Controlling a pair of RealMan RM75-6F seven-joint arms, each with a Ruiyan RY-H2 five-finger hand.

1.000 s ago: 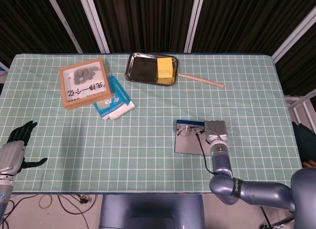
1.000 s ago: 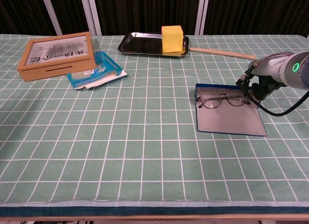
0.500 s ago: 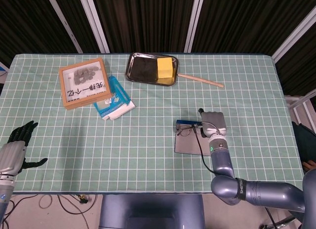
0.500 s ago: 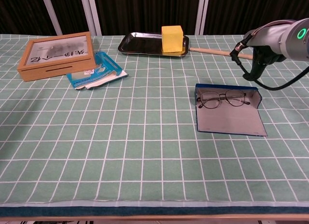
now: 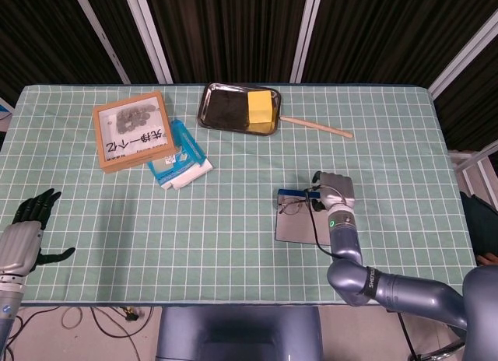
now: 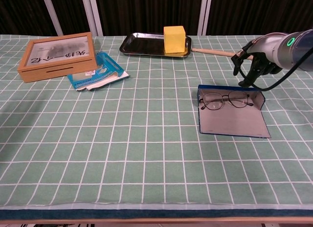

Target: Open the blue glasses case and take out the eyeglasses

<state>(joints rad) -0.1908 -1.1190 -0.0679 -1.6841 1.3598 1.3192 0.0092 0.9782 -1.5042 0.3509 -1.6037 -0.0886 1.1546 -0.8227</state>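
The blue glasses case (image 6: 233, 120) lies open and flat on the right part of the table, its grey lining up, also visible in the head view (image 5: 297, 225). The thin-framed eyeglasses (image 6: 225, 100) rest inside along the case's far wall, and they show in the head view (image 5: 292, 205) too. My right hand (image 6: 252, 65) hovers just behind and above the case's far right corner, dark fingers pointing down, holding nothing; the head view shows it beside the glasses (image 5: 333, 187). My left hand (image 5: 28, 225) is over the table's near left part, fingers spread and empty.
A wooden framed box (image 6: 57, 53) and a blue-white packet (image 6: 98, 70) sit at the far left. A dark tray (image 6: 145, 45) with a yellow block (image 6: 175, 39) stands at the far middle, and a wooden stick (image 6: 226, 54) lies just behind my right hand.
My right hand lifted off the case's right end, rose, then came down and left toward the case's far wall. The case stays open with the glasses inside. The left hand barely moved.
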